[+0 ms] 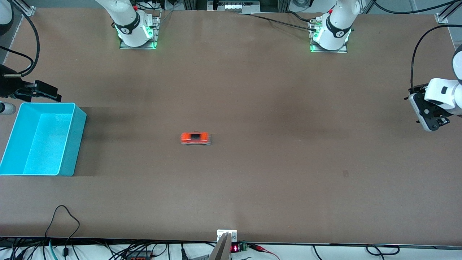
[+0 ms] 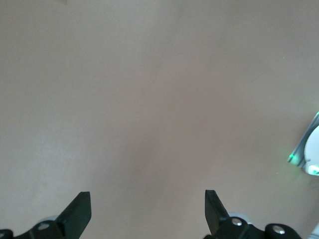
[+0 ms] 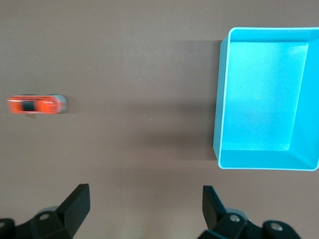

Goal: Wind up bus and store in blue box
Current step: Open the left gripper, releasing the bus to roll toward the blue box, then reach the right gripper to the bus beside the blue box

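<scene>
The bus (image 1: 195,138) sits alone near the middle of the brown tabletop (image 1: 274,151), lying lengthwise along the table, well apart from the blue box (image 1: 42,139), which stands at the right arm's end with nothing showing on its pale floor. The front view takes in both things and both arm bases; the right wrist view shows only the bus (image 3: 36,105) and the blue box (image 3: 267,97) with bare tabletop between them — the left wrist view shows neither, just plain tabletop (image 2: 149,99) and a green-lit corner of a base. The right pincer (image 3: 144,204) hangs over the tabletop beside the box, released, fingers spread wide and holding nothing. The left pincer (image 2: 148,211) hangs over the left arm's end of the tabletop, likewise released and bare-handed. No brand, label or writing can be read on the bus or the box.
</scene>
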### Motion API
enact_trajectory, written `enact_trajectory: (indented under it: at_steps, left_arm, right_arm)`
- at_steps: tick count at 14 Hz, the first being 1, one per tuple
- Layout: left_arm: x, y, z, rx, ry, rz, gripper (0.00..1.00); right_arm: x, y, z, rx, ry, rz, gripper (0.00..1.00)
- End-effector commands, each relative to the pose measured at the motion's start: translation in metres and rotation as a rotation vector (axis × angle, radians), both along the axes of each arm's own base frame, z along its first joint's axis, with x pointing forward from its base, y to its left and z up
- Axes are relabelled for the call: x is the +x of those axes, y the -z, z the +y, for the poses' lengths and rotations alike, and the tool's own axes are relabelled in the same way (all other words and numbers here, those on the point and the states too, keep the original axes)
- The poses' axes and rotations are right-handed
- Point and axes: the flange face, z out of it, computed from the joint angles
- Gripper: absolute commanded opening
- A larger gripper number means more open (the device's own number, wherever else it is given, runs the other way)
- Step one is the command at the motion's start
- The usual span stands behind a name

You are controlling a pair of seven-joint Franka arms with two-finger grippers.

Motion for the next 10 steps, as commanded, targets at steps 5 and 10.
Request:
enact_trajectory:
  at_steps: [5, 10]
  left_arm:
    - [-0.003, -0.065, -0.038, 0.118, -0.381, 0.066, 1.00]
    - [0.004, -0.092, -0.074, 0.186, -0.587, 0.017, 1.00]
  right_arm:
    - [0.000, -0.002, 0.000, 0.006, 0.002, -0.001, 1.00]
    - [0.000, -0.002, -0.003, 0.007, 0.013, -0.001, 1.00]
